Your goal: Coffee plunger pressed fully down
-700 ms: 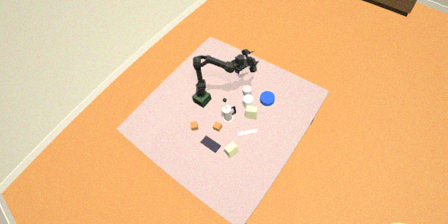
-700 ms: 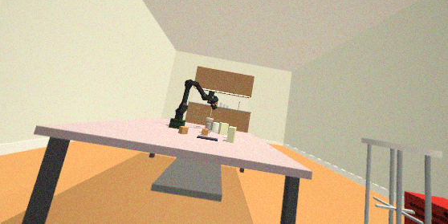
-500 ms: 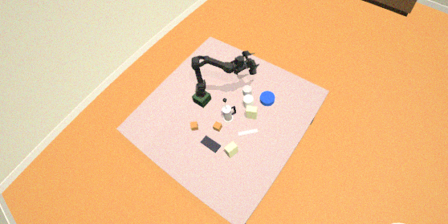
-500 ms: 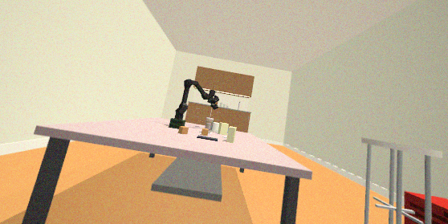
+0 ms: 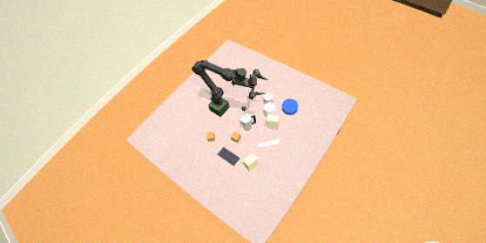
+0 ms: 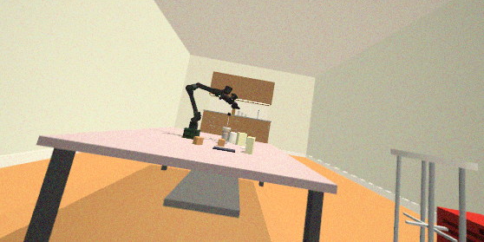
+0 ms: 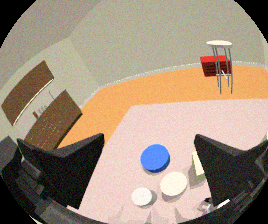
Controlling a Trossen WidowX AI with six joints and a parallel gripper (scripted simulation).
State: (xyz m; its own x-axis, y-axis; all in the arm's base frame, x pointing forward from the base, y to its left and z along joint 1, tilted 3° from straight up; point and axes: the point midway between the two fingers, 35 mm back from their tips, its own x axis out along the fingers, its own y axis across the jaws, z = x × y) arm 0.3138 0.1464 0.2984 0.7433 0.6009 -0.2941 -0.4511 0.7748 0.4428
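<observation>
While its tool point(image 5: 257, 84) gapes wide, the arm point(image 5: 218, 76) reaches out high.

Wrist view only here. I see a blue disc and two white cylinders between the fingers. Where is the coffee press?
Observer: Outside your frame. In the top view the coffee press stands upright beside the pale block, on the side toward the arm's base.
Operator: Is its plunger down?
Observer: No. In the exterior view the plunger knob stands raised on its rod above the lid.
Operator: And the tool, relative to that knob?
Observer: The tool hangs open and empty, higher than the knob and apart from it.
</observation>
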